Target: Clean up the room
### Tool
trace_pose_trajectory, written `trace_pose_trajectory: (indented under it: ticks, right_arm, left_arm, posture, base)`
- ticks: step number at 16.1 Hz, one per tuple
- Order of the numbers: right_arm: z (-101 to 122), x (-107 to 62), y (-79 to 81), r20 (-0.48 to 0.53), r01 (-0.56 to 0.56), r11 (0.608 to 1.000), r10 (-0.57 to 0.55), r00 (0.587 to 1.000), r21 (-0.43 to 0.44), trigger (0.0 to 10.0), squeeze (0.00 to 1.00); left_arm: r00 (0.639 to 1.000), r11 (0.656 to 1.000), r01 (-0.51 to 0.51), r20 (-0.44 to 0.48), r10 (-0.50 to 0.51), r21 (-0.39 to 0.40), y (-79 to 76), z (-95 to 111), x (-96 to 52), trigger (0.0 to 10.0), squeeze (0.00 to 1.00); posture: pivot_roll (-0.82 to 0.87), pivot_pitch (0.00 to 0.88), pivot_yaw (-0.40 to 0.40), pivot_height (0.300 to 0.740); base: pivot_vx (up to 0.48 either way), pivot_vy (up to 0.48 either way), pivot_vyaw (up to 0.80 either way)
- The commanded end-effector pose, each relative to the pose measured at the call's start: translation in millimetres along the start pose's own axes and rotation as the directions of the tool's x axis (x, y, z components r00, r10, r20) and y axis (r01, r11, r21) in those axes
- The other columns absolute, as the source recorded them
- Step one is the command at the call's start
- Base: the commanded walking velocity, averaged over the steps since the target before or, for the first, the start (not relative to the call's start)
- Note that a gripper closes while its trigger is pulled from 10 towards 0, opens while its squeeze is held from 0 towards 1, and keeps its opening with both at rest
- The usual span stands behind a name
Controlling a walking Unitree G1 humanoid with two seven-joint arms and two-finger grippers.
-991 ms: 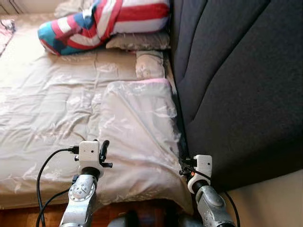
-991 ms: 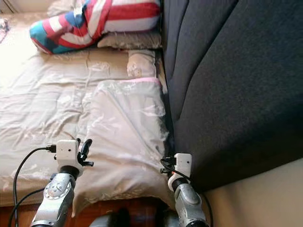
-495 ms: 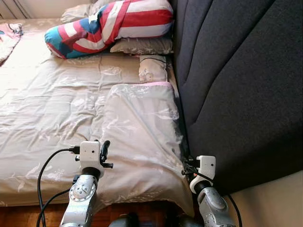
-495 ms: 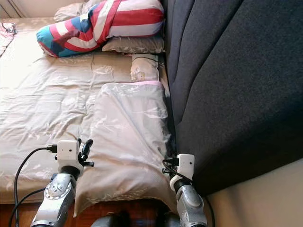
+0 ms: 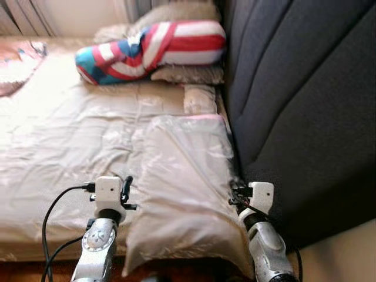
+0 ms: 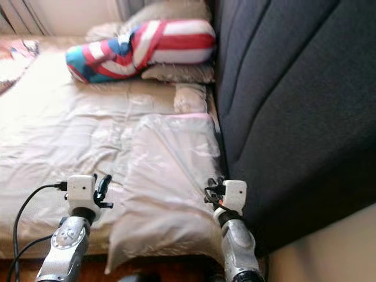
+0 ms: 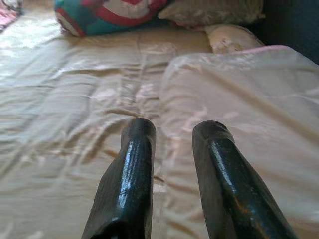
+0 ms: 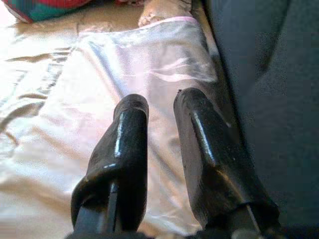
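One big bed [image 5: 53, 147] takes up most of what the robot sees, and it has a shiny beige cover with lots of wrinkles. A folded beige blanket [image 5: 188, 188] lies along the bed's right edge, and its near end hangs over the front edge. Its far end has a thin pink trim.

Just past the blanket sits a small beige cushion [image 5: 200, 98], also by the right edge. Behind that, at the far right corner, a flat grey-brown pillow [image 5: 191, 74] lies under a striped pillow [image 5: 153, 50] in red, white and blue. Something pink [image 5: 20, 56] lies at the far left edge, too blurry to tell what it is.

A tall dark grey padded wall [image 5: 299, 106] stands right against the bed's right side, touching the blanket's edge.

The left gripper [image 7: 172, 133] hangs over the front part of the bed, just left of the blanket. Its two black fingers are a little apart and hold nothing. The right gripper [image 8: 159, 107] is over the blanket's right edge, close to the dark wall. Its fingers have a small gap and hold nothing too.
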State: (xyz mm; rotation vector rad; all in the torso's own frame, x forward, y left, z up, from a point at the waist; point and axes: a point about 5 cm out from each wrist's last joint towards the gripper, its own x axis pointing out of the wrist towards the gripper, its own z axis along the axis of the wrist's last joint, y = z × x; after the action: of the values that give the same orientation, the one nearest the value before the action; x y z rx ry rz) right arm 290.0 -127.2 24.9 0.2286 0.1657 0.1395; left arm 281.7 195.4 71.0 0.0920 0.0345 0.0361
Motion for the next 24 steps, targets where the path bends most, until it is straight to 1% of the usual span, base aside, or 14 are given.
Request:
trace_pose_trajectory:
  ticks: [1, 6, 17, 19, 22, 23, 24]
  right_arm:
    - [-4, -3.6, -4.4, -0.012, 0.02, 1.0, -0.02, 1.0, 0.007, 10.0, 0.0]
    - [-4, -3.1, -1.6, -0.018, 0.013, 1.0, -0.012, 1.0, 0.011, 10.0, 0.0]
    - [-6, -3.3, -2.6, -0.032, 0.023, 0.999, -0.022, 0.999, 0.025, 10.0, 0.0]
    - [-8, -4.0, -3.9, -0.043, 0.022, 1.0, -0.021, 0.999, 0.018, 10.0, 0.0]
    - [-8, -3.8, -5.7, -0.056, 0.019, 1.0, -0.018, 0.998, 0.008, 10.0, 0.0]
    - [-9, -3.6, -7.7, -0.067, 0.023, 1.0, -0.023, 0.997, 0.003, 10.0, 0.0]
    - [-12, -4.5, -10.5, -0.087, 0.031, 1.0, -0.031, 0.996, -0.003, 10.0, 0.0]
  left_arm:
    - [0.999, 1.0, 0.003, -0.039, -0.003, -0.002, -0.7, -7, -3.0, 10.0, 0.0]
    - [0.999, 1.0, 0.0, -0.038, 0.0, 0.002, 1.0, -6, -2.5, 10.0, 0.0]
    - [0.999, 1.0, -0.009, -0.039, 0.009, 0.008, 5.9, -4, -1.3, 10.0, 0.0]
    - [0.999, 1.0, -0.012, -0.04, 0.012, 0.004, 6.6, -4, -1.3, 10.0, 0.0]
    - [0.998, 0.999, -0.021, -0.052, 0.02, -0.024, 6.1, -7, -1.2, 10.0, 0.0]
    - [0.998, 0.999, -0.029, -0.06, 0.027, -0.022, 8.2, -9, -1.4, 10.0, 0.0]
    - [0.996, 0.999, -0.048, -0.075, 0.047, -0.019, 13.9, -13, -2.3, 10.0, 0.0]
  posture:
    - [0.04, 0.132, -0.042, 0.74]
    - [0.04, 0.139, -0.036, 0.74]
    - [0.05, 0.145, -0.027, 0.74]
    - [0.05, 0.145, -0.031, 0.74]
    - [0.04, 0.141, -0.037, 0.74]
    - [0.04, 0.139, -0.039, 0.74]
    - [0.05, 0.138, -0.038, 0.74]
  base:
    - [0.0, 0.311, 0.0]
    - [0.0, 0.313, 0.0]
    - [0.0, 0.316, 0.0]
    - [0.0, 0.315, 0.0]
    - [0.0, 0.315, 0.0]
    - [0.0, 0.315, 0.0]
    - [0.0, 0.315, 0.0]
